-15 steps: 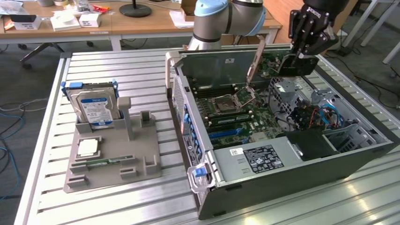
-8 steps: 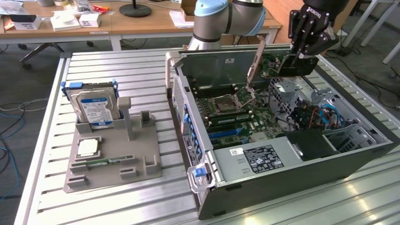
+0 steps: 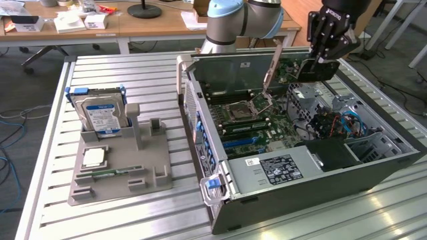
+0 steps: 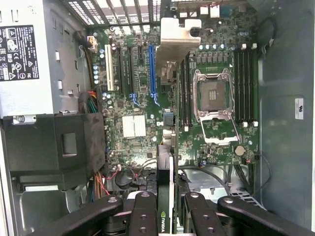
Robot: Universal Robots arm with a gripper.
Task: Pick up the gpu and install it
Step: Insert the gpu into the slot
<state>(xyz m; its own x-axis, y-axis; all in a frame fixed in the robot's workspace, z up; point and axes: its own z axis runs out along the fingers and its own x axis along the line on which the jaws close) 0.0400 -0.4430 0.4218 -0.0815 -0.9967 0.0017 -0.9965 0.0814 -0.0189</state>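
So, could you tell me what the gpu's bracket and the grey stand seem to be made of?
gpu bracket: likely bare sheet metal, silvery with a dull sheen. Stand: probably plastic, matte grey all over and moulded-looking, with chunky posts.

Wooden desks stand behind the slatted metal table.

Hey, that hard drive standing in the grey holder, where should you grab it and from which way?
Probably grip the hard drive by its upper half, which stands clear above the grey holder, coming straight down from above. It stands roughly upright, so fingers can close across its two broad faces.
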